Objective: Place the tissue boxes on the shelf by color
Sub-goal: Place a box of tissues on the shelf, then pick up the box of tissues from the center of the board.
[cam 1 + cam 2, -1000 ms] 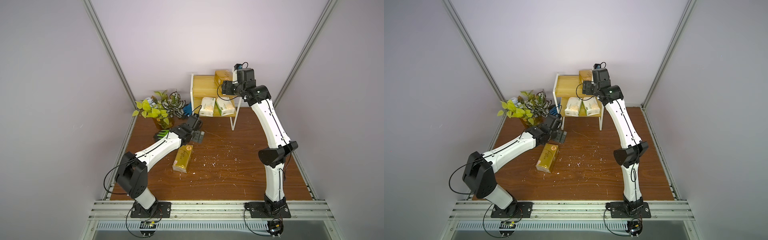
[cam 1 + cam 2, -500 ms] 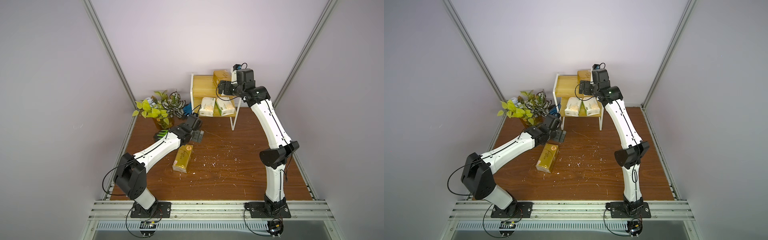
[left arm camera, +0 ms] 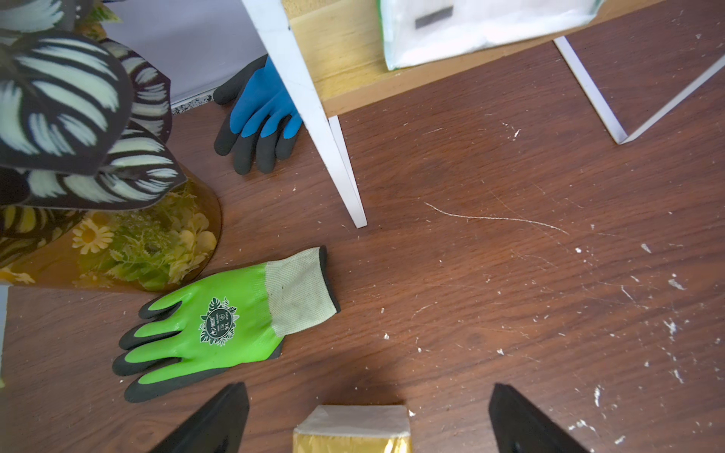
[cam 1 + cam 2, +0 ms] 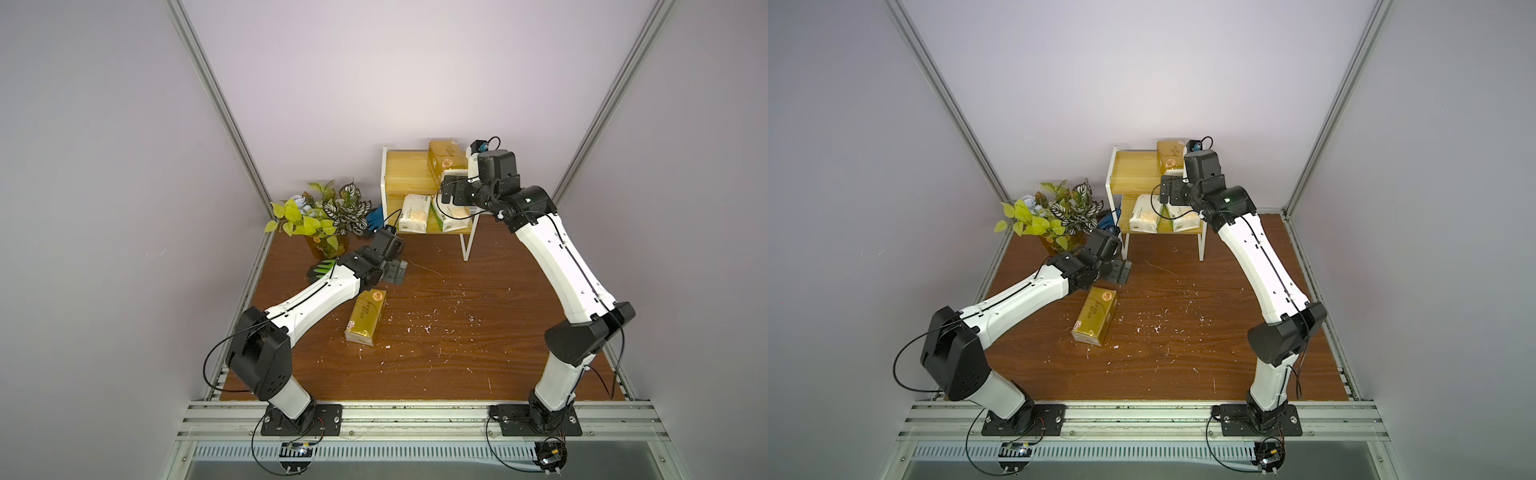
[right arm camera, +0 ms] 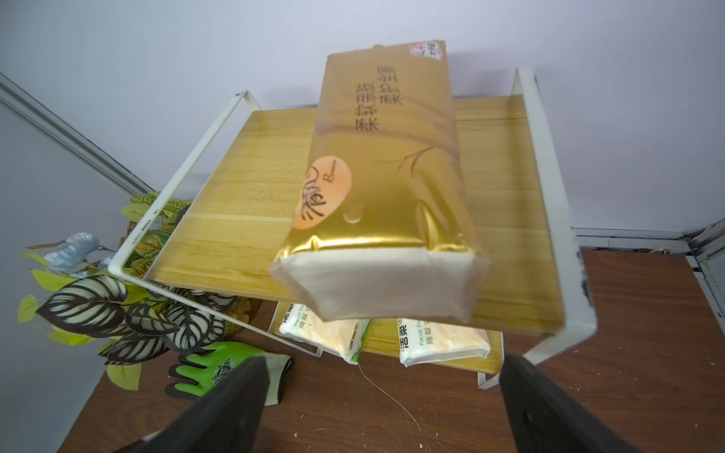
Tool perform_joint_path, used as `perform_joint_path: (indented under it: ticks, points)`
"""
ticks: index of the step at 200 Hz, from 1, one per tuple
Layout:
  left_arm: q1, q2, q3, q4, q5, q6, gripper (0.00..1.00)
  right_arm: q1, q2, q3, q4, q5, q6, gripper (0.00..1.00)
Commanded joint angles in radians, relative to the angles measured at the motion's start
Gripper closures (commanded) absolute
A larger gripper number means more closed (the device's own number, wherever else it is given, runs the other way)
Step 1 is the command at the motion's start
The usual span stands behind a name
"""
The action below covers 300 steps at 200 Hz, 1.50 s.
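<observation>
On the brown counter (image 4: pixel 457 332), nearest the arm bases, a loose gold tissue pack (image 4: pixel 365 318) lies flat, pointing toward the back wall. The left gripper (image 4: pixel 395 275) hovers just past its far end, jaws spread wide and holding nothing. In the left wrist view the pack's end shows between the two fingers, touching neither. A green glove (image 3: pixel 219 325) lies close by, next to a potted plant (image 4: pixel 320 212), and a blue glove (image 3: pixel 259 113) lies behind a shelf leg. Farther back stands the shelf (image 4: pixel 405 172). Two white tissue packs (image 4: pixel 414 212) lie side by side on its lower board. A shelved gold tissue pack (image 5: pixel 388 176) lies on the upper board, its near end overhanging the front edge. The right gripper (image 4: pixel 448 191) hangs before that pack, jaws wide apart and empty.
</observation>
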Motion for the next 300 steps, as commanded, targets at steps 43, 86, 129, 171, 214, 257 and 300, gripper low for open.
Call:
perform_joint_path:
  ticks: [43, 86, 129, 171, 214, 257, 300]
  points:
    - [0.011, -0.187, -0.21, -0.194, 0.118, -0.083, 0.0, -0.002, -0.283, -0.445, 0.252, 0.068, 0.071, 0.01]
    - [0.006, -0.249, -0.334, -0.24, 0.262, -0.183, 0.0, -0.002, -0.272, -0.512, 0.273, 0.028, 0.076, 0.0]
    - [-0.017, -0.291, -0.382, -0.246, 0.291, -0.265, 0.0, -0.002, -0.262, -0.505, 0.281, 0.026, 0.048, 0.0]
    - [-0.033, -0.303, -0.45, -0.246, 0.261, -0.301, 0.0, -0.002, -0.265, -0.527, 0.293, 0.01, 0.051, 0.01]
    - [-0.036, -0.275, -0.456, -0.25, 0.225, -0.282, 0.0, -0.002, -0.291, -0.575, 0.319, -0.002, 0.065, 0.0]
    - [-0.074, -0.29, -0.344, -0.3, 0.076, -0.273, 0.0, -0.002, -0.304, -0.612, 0.334, -0.025, 0.073, 0.01]
    - [-0.079, -0.285, -0.291, -0.311, 0.048, -0.268, 0.0, -0.002, -0.312, -0.64, 0.35, -0.041, 0.074, 0.0]
